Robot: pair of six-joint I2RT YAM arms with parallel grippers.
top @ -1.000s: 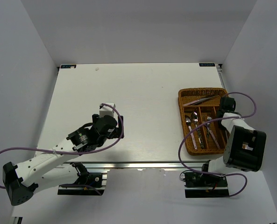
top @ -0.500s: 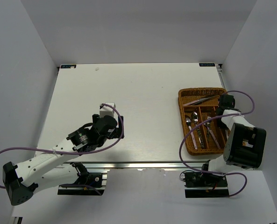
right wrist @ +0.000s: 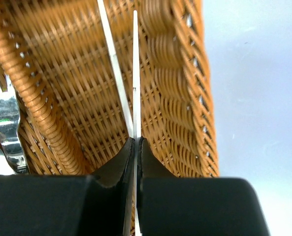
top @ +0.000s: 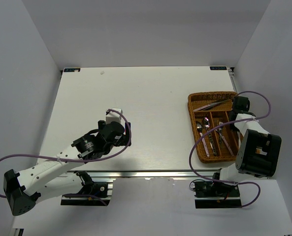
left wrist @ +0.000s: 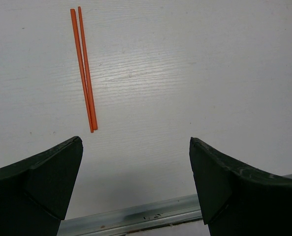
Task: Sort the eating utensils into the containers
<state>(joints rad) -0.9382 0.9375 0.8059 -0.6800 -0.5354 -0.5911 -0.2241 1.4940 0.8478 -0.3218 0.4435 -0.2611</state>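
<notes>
— From above?
— Left gripper (top: 114,123) well left of the wicker tray (top: 212,95); right gripper (top: 240,104) at its right rim.
— Left wrist?
— Spread wide, holding nothing — two red-orange chopsticks (left wrist: 84,69) flat on the table (left wrist: 195,73) ahead.
— Right wrist?
— Pinched shut on a white chopstick (right wrist: 135,73) — over the tray's outermost lane.

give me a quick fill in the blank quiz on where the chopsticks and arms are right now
1. The right end effector is ____ on the white chopsticks, inside the wicker tray.
2. The left end effector is wide ____.
3. The orange chopsticks lie on the ____, below the left end effector.
Missing words: shut; open; table.
</notes>
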